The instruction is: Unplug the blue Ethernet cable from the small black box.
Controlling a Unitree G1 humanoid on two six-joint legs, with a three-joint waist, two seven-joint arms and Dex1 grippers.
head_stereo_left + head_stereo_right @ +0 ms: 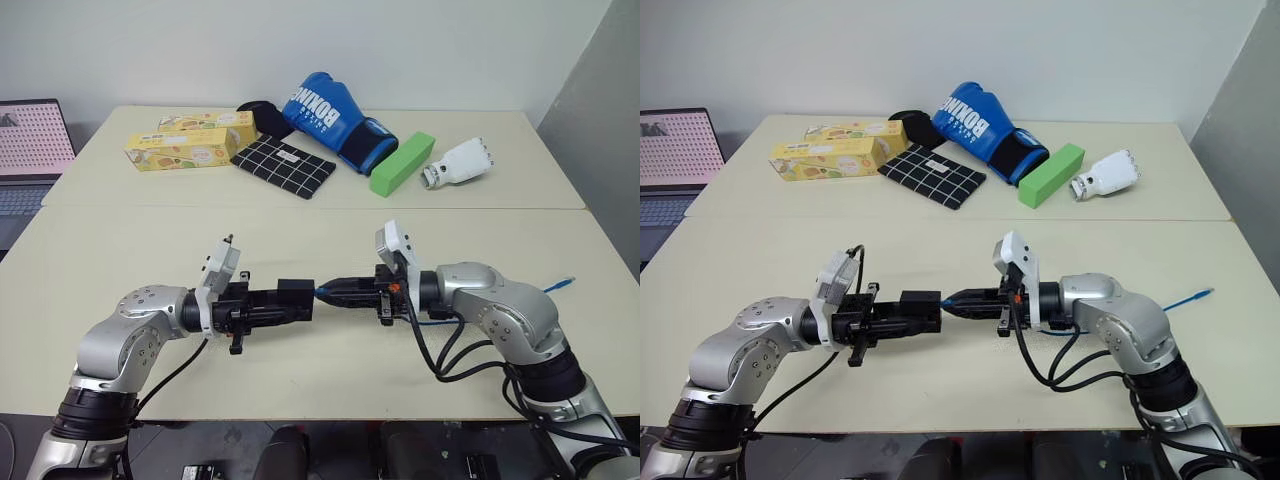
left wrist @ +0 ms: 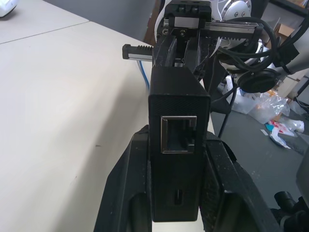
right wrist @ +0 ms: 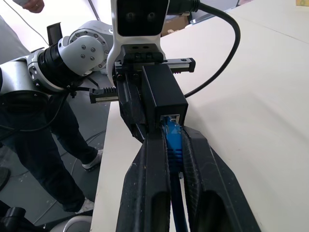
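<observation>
The small black box (image 1: 919,307) is held in the air over the near half of the worktop (image 1: 760,255), clamped between the jaws of the left gripper (image 1: 902,313), which points level toward the robot's right. The right gripper (image 1: 962,301) faces it head-on, and its jaws are clenched on the plug of the blue Ethernet cable (image 3: 172,137), which is still seated in the box's port. From the plug the cable runs back under the right arm, and its far end lies on the worktop toward the right edge (image 1: 1200,295).

Judging from this grip, the risk lies in the latch. If the jaws are not pressing the plug's locking tab, a straight pull would drag against the port, and the box could twist or slide out of the left jaws. Pulling off-axis could do the same, or bend the plug. The plug is small and smooth, so the right jaws might also slip along it onto the cord and strain the cable instead of freeing it.

As for containers, two yellow snack boxes (image 1: 830,158) lie closed at the far left of the worktop, contents unseen. The black grid-patterned pouch (image 1: 943,174) beside them lies flat and shut. The box's second port, facing the left wrist camera, is empty.
</observation>
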